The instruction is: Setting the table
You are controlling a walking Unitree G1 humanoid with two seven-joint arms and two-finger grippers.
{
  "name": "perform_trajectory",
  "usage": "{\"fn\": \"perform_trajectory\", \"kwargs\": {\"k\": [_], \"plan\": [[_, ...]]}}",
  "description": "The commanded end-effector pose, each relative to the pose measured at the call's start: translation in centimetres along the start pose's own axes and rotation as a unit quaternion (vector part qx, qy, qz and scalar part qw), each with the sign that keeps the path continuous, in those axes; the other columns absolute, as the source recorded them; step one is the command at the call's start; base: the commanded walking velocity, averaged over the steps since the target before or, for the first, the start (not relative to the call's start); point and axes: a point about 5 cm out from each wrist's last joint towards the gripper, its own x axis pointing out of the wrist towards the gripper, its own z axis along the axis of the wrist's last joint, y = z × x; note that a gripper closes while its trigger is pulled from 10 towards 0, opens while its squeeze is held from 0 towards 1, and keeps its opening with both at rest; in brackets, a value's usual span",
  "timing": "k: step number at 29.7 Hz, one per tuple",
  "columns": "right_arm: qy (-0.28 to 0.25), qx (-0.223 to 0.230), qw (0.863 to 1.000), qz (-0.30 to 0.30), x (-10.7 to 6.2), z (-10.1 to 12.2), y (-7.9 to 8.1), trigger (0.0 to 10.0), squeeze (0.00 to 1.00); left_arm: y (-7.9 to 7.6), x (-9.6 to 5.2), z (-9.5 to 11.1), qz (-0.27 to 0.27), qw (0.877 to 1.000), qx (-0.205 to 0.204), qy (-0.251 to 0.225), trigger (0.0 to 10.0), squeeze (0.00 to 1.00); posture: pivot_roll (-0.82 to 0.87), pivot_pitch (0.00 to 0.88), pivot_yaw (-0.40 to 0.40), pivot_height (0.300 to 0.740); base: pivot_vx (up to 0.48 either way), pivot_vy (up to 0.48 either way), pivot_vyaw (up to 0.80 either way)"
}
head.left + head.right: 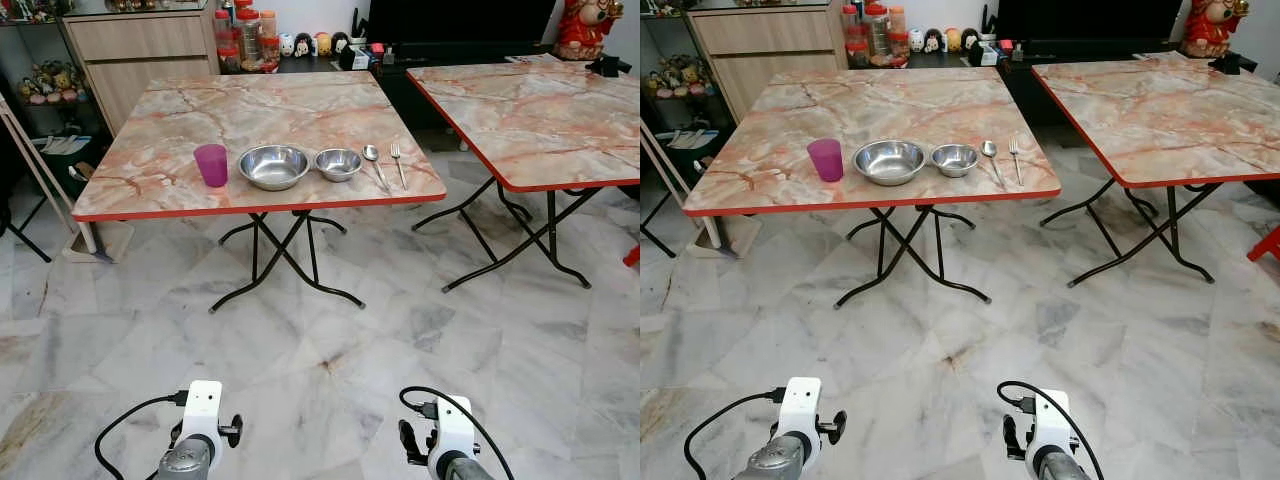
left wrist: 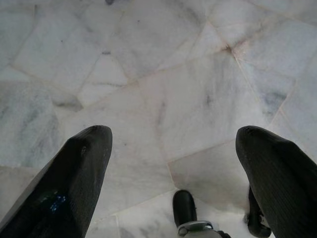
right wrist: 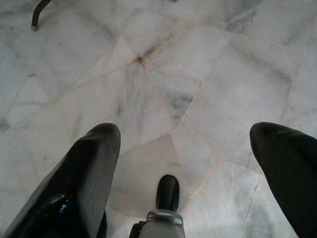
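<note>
Marble floor (image 2: 163, 99) is seen between the wide-spread fingers of the left gripper (image 2: 173, 136) and right gripper (image 3: 185, 131); nothing is held.

No legible text or labels

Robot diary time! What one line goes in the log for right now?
left gripper open, idle over floor | right gripper open, idle | cup, two bowls, spoon, fork untouched on table

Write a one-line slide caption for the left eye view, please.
Purple cup, two steel bowls, spoon and fork lined up on marble-pattern folding table.
</note>
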Motion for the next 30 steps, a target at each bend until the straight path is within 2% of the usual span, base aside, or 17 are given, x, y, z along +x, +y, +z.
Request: {"fn": "perform_trajectory", "kwargs": {"k": [1, 5, 6, 7, 12, 15, 24, 27, 30], "plan": [[-0.001, -0.005, 1.000, 0.000, 0.0, -0.1, 0.0, 10.0, 1.00, 0.2, -0.1, -0.4, 0.003, 1.000, 0.012, 0.015, 10.0, 1.00, 0.02, 0.000, -0.009, 0.740, 0.000, 0.000, 0.00], [-0.001, 0.004, 1.000, 0.001, 0.0, -0.1, 0.0, 10.0, 1.00, 0.4, -0.1, -0.5, 0.010, 1.000, 0.009, 0.018, 10.0, 1.00, 0.02, 0.000, -0.009, 0.740, 0.000, 0.000, 0.00], [0.000, 0.007, 1.000, 0.003, 0.0, -0.1, 0.1, 10.0, 0.05, 0.5, -0.1, -0.4, 0.018, 0.999, 0.024, 0.017, 10.0, 0.00, 0.02, 0.000, -0.010, 0.740, 0.000, 0.000, 0.00], [-0.001, 0.007, 1.000, 0.004, 0.0, -0.1, 0.1, 10.0, 0.00, 0.5, -0.1, -0.5, 0.020, 0.999, 0.022, 0.019, 10.0, 0.00, 0.02, 0.000, -0.011, 0.740, 0.000, 0.000, 0.00], [-0.003, 0.011, 1.000, 0.001, 0.0, 0.0, 0.0, 10.0, 0.00, 0.4, -0.1, -0.6, 0.012, 1.000, -0.012, 0.020, 10.0, 0.00, 0.02, 0.000, -0.012, 0.740, 0.000, 0.000, 0.00], [-0.003, 0.009, 1.000, 0.000, 0.0, 0.0, 0.0, 10.0, 0.00, 0.3, -0.1, -0.8, 0.007, 1.000, -0.013, 0.024, 10.0, 0.00, 0.02, 0.000, -0.012, 0.740, 0.000, 0.000, 0.00], [-0.004, 0.016, 1.000, -0.002, -0.1, 0.0, -0.2, 10.0, 0.00, 0.5, -0.3, -1.5, 0.019, 0.999, -0.007, 0.038, 10.0, 0.00, 0.02, 0.000, -0.014, 0.740, 0.318, 0.000, 0.00], [-0.007, 0.003, 1.000, 0.001, -0.1, 0.0, -0.3, 10.0, 0.00, 0.5, -0.3, -1.5, 0.020, 0.999, -0.009, 0.038, 10.0, 0.00, 0.02, 0.000, -0.016, 0.740, 0.307, 0.000, 0.00], [-0.012, -0.003, 1.000, -0.005, -0.1, 0.1, -0.4, 10.0, 0.00, 0.5, -0.3, -1.4, 0.020, 0.999, -0.009, 0.038, 10.0, 0.00, 0.02, 0.000, -0.016, 0.740, 0.304, 0.000, 0.67]]}}
